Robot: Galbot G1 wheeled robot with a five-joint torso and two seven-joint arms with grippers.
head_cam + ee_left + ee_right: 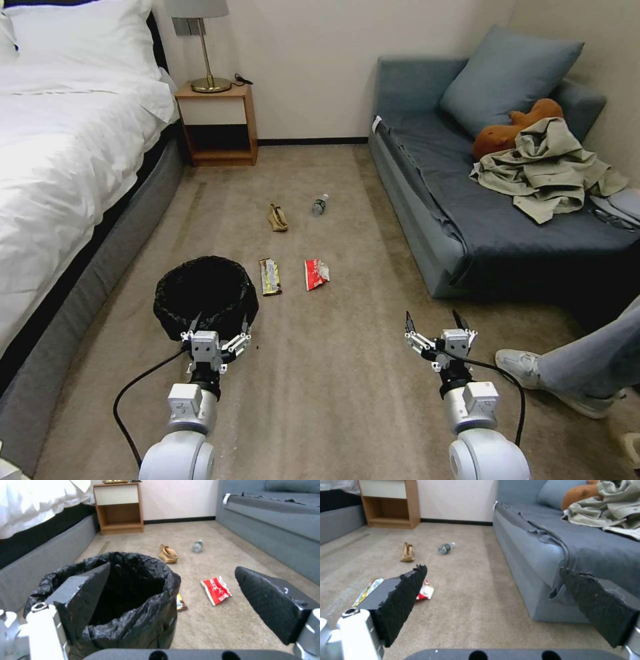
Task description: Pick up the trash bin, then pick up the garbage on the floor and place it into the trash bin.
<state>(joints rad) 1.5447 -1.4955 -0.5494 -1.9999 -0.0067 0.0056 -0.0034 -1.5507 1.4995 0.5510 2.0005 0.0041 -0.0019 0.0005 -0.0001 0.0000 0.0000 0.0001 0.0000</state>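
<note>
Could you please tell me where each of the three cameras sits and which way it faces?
Head view: high on the robot, looking forward and down at the carpet between the white bed and the blue-grey sofa; both arms show, left gripper at the black-bagged round trash bin, right gripper open above the floor.
Left wrist view: low, facing the bin, one finger in front of its rim.
Right wrist view: low, facing the sofa; fingers spread.
Shared: the red-and-white snack wrapper.

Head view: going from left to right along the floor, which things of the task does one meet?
Trash bin → bar wrapper → paper bag → red wrapper → bottle.
</note>
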